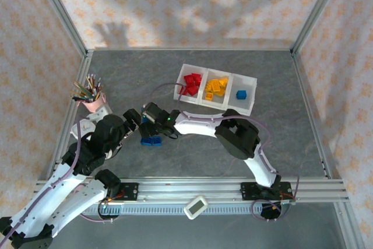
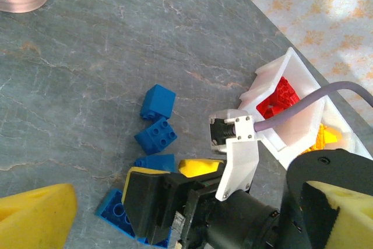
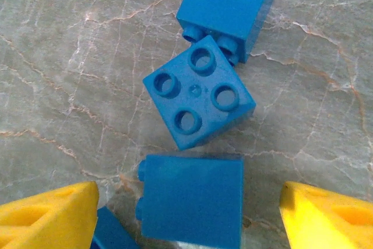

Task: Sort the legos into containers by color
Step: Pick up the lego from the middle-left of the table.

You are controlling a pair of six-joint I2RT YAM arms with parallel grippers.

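Blue legos point(image 3: 198, 97): loose cluster on counter point(image 3: 70, 56), well short of white containers point(image 1: 217, 88). Likely light, rigid, slick-sided; best pinched across flat opposite walls. Right hand point(image 3: 189, 217) open, straddling nearest brick point(image 3: 192, 202). Left hand point(image 1: 135, 119) open alongside.

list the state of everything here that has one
right end effector, open, fingers either side of a blue brick on the table
left end effector, open, holding nothing
tray, upright, red bricks, yellow-orange bricks and a lone blue brick in separate compartments
loose blue bricks, unsorted on the table
pink cup, upright, holding pencils
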